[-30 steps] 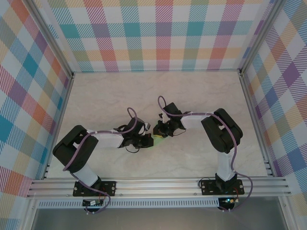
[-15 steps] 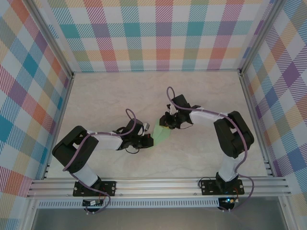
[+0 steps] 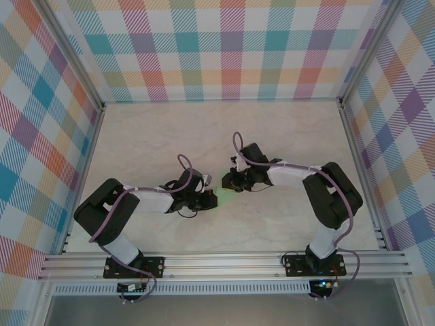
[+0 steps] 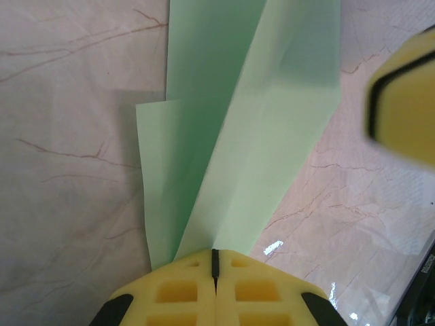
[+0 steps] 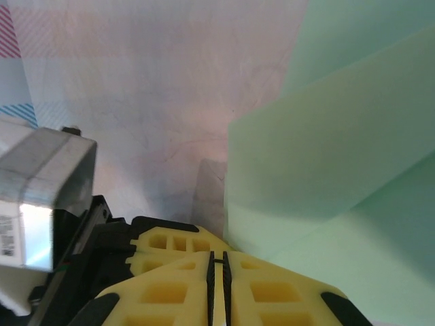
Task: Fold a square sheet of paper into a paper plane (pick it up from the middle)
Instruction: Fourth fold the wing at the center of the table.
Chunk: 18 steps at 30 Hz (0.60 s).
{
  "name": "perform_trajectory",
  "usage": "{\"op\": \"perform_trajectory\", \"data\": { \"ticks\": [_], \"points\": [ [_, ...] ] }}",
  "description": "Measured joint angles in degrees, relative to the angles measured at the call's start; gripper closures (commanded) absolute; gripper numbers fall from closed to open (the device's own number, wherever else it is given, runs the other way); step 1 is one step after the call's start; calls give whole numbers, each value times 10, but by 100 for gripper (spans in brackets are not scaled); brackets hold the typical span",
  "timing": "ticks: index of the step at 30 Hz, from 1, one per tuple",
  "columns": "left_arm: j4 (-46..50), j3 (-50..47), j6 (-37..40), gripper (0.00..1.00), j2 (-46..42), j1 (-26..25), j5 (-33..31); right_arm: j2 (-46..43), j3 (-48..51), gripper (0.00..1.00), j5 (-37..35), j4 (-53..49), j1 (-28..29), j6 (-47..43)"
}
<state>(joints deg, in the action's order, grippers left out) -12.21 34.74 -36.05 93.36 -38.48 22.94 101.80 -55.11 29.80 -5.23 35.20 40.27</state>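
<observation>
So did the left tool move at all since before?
No. In the top view the left tool sits at the same spot near the middle of the table as before, shut on the paper plane.

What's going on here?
Two arms are working a green paper plane in the middle of the table. The left gripper has its jaws shut on the plane's narrow end. The right gripper sits beside the paper with its jaws slightly open; whether it pinches an edge is unclear.
</observation>
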Motion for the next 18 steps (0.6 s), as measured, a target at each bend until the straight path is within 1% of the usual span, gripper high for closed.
{"op": "perform_trajectory", "data": {
  "ticks": [6, 14, 18],
  "points": [
    [0, 0, 0, 100, 0, 0, 0, 49, -24, 87, -3, 0, 10, 4],
    [1, 0, 1, 100, 0, 0, 0, 87, -52, 86, -28, -7, -10, -3],
    [0, 0, 1, 100, 0, 0, 0, 99, -61, 86, -19, -11, -22, -5]
  ]
}}
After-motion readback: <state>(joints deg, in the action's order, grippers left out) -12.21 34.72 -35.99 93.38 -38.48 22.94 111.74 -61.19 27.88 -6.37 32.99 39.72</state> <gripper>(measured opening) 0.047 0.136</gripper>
